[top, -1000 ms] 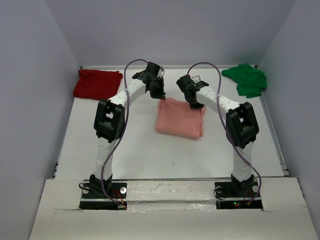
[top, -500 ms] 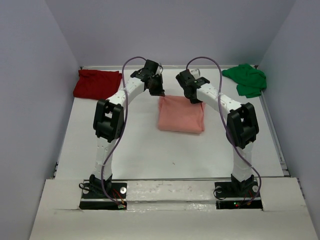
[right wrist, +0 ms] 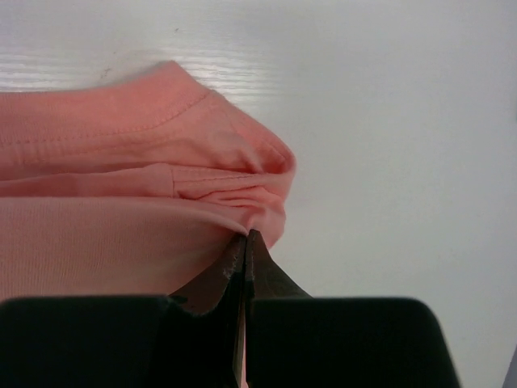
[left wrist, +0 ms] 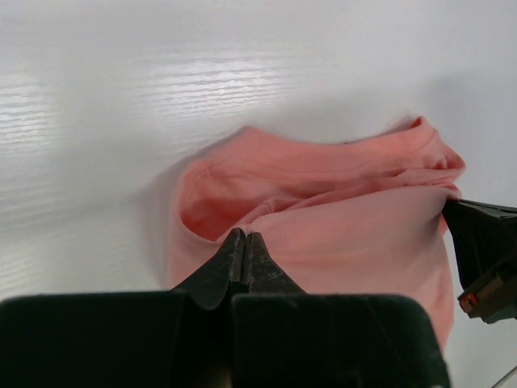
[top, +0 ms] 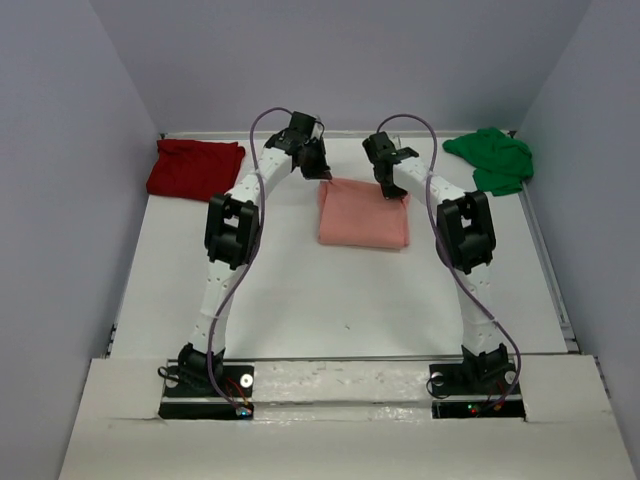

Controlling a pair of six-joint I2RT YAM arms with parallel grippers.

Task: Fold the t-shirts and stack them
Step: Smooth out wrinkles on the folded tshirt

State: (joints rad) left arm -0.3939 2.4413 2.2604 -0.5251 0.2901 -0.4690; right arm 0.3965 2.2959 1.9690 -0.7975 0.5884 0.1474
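A folded salmon-pink t-shirt (top: 365, 215) lies on the white table past the middle. My left gripper (top: 322, 172) is at its far left corner, shut with the cloth pinched at its tips (left wrist: 244, 236). My right gripper (top: 392, 192) is at the far right corner, shut on a fold of the same shirt (right wrist: 246, 236), and pink cloth shows between its jaws. In the left wrist view the shirt (left wrist: 347, 226) is stretched between the two grippers. A dark red t-shirt (top: 195, 167) lies folded at the far left. A bright green t-shirt (top: 492, 158) lies crumpled at the far right.
The table (top: 300, 300) is walled in by grey panels on the left, right and back. Both arms reach far forward, their cables arching above them. The right gripper's black body (left wrist: 485, 250) shows at the right edge of the left wrist view.
Both grippers have moved toward the far wall, drawing the pink shirt's far edge with them. The shirt now lies squarer and a little farther back.
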